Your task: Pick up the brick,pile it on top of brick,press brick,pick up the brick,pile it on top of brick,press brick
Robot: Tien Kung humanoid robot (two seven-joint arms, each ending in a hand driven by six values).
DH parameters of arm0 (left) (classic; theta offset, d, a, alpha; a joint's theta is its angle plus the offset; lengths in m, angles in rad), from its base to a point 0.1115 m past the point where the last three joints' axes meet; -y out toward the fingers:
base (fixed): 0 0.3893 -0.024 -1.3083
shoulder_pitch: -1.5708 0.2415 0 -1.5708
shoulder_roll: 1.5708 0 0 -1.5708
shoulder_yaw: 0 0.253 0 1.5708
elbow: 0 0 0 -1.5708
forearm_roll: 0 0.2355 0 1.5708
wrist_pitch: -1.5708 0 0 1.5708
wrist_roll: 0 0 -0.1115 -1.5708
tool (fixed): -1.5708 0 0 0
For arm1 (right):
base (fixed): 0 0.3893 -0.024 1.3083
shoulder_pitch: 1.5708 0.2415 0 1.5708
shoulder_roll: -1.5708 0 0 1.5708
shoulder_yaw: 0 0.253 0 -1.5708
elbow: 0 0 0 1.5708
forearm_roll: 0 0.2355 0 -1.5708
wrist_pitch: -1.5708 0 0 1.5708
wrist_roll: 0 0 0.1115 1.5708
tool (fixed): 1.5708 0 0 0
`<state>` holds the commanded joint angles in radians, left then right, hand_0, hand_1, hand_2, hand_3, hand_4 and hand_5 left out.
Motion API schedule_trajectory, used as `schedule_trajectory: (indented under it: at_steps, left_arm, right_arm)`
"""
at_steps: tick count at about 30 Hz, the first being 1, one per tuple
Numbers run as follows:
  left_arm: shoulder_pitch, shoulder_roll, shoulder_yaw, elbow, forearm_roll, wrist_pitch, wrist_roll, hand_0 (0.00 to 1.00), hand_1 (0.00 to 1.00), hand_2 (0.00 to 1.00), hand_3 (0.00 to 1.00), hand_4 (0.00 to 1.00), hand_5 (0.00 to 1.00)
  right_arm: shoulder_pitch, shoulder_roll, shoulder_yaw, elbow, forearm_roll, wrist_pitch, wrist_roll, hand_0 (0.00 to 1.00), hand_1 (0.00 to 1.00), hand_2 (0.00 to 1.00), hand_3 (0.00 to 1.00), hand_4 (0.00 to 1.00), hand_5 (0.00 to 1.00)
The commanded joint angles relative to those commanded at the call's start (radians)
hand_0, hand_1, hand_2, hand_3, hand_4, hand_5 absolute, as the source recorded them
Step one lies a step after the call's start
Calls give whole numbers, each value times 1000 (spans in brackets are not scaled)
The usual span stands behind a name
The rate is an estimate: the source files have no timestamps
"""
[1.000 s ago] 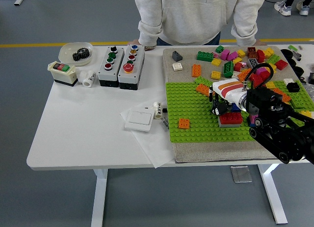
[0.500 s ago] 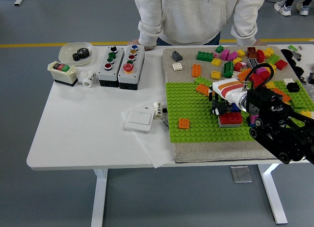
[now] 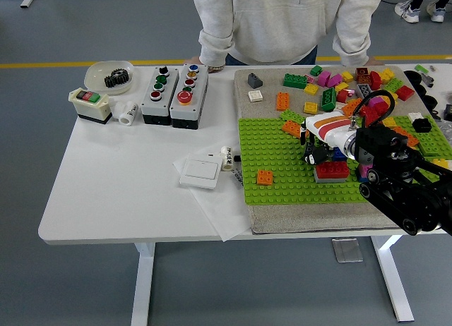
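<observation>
A black right arm [image 3: 406, 199] enters from the lower right corner and reaches left and forward. Its wrist carries a white shell with orange and red stripes. The right robot hand [image 3: 316, 151] points mostly sideways, dark fingers [image 3: 311, 157] bent low. The left arm is out of view.

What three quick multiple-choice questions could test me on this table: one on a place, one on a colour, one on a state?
1. Where does the lone orange brick sit?
A. on the green baseplate
B. in the white dish
C. on the bare table

2. What colour is the brick below the right hand?
A. yellow
B. red
C. white

3. How does the gear lie?
A. in the white dish
B. on the baseplate
C. in the person's hand

Answers: 1 A, green studs surround it; 2 B, it shows red; 3 A, the dish rim rings it.
</observation>
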<state>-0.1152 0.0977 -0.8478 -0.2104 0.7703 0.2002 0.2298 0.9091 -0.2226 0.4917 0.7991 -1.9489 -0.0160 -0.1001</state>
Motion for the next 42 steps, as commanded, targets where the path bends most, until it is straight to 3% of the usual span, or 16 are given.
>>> schedule_trajectory:
  at_steps: [22, 30, 37, 42]
  left_arm:
    - [0, 3, -2, 0, 1, 0, 1, 765, 783, 780, 677, 767, 639]
    - [0, 5, -2, 2, -3, 2, -2, 765, 784, 780, 678, 767, 636]
    - [2, 8, -7, 3, 1, 2, -1, 767, 786, 782, 677, 766, 634]
    - [0, 9, -5, 3, -3, 3, -2, 767, 786, 782, 677, 766, 634]
  right_arm:
    - [7, -31, 19, 71, -20, -8, -1, 303, 390, 440, 510, 810, 57]
    - [26, -102, 13, 190, -18, 19, 3, 315, 390, 441, 519, 807, 10]
    - [50, -188, -10, 323, 22, 87, 8, 309, 389, 443, 523, 815, 2]
    - [62, -242, -46, 376, 52, 122, 17, 309, 389, 443, 523, 815, 2]
